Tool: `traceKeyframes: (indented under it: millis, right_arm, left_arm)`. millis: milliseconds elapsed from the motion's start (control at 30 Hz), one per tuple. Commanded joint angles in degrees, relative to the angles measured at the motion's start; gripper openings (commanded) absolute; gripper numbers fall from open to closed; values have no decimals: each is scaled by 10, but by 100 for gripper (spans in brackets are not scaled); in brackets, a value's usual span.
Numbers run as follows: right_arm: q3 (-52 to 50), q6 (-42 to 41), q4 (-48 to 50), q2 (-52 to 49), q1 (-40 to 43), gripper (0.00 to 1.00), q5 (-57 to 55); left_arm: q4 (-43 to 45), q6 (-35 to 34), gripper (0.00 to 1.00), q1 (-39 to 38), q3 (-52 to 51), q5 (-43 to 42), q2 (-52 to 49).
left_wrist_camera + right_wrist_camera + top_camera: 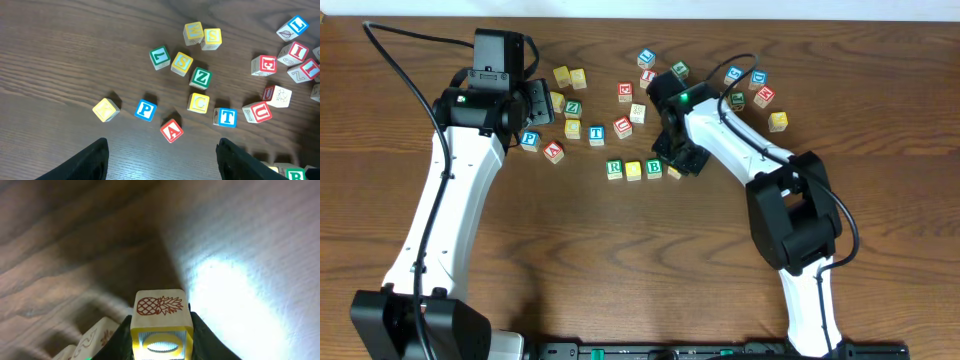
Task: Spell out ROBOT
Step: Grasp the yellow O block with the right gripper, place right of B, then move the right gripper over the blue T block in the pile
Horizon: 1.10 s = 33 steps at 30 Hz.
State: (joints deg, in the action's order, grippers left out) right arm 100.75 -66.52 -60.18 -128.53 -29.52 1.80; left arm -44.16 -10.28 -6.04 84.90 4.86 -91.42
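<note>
A row of letter blocks lies mid-table: green R (614, 169), a yellow block (634, 170) and green B (654, 168). My right gripper (682, 160) is low at the row's right end, shut on a yellow O block (161, 330) with a pineapple on one side; the block also shows in the overhead view (673, 173). The neighbouring row block (95, 335) sits just left of it. The blue T block (597, 135) (226, 117) lies loose behind the row. My left gripper (162, 165) (542, 103) is open and empty, hovering above the wood near the red A block (171, 130).
Loose blocks lie scattered at the back: blue P (145, 110), yellow C (198, 103), green Z (200, 77), red U (257, 112), and a cluster at the far right (760, 90). Bare wood lies in front of the row.
</note>
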Motion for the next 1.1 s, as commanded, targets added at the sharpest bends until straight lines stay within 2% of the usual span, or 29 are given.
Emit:
traceKeyframes:
  millis: [0,67,233,300,433,467,667,767,833,933,967,1000,1067]
  right_arm:
    - [-4,-120,-1,13,-6,22,42]
    - [-4,-153,-1,13,-7,20,48]
    - [-4,-229,0,13,-6,25,45]
    - [-4,-255,4,13,-6,34,43]
    - [-4,-300,17,13,-6,45,41]
    - [-4,-303,24,13,-6,49,41]
    - [-4,-303,48,13,-6,50,10]
    - [-4,-303,52,13,-5,57,-4]
    - [-4,-299,56,13,-5,64,-6]
    - [-4,-245,67,13,-5,82,-10]
    - [-3,-184,75,13,-2,91,-20]
    - [-3,-159,76,14,0,96,-24]
    - [-2,-87,82,20,7,99,-38]
  left_arm:
    - [-1,1,68,3,5,7,-4]
    - [-2,1,68,3,5,7,-4]
    - [-2,1,69,3,5,7,-4]
    - [-2,1,68,3,5,7,-4]
    - [-1,1,68,3,5,7,-4]
    - [-1,1,68,3,4,7,-4]
    - [-1,1,69,3,4,7,-4]
    - [-1,1,69,3,5,7,-4]
    - [-1,1,69,3,5,7,-4]
    - [-1,1,69,3,5,7,-4]
    - [-1,1,69,3,4,7,-4]
    - [-1,2,68,3,5,7,-4]
    - [-1,1,69,3,5,7,-4]
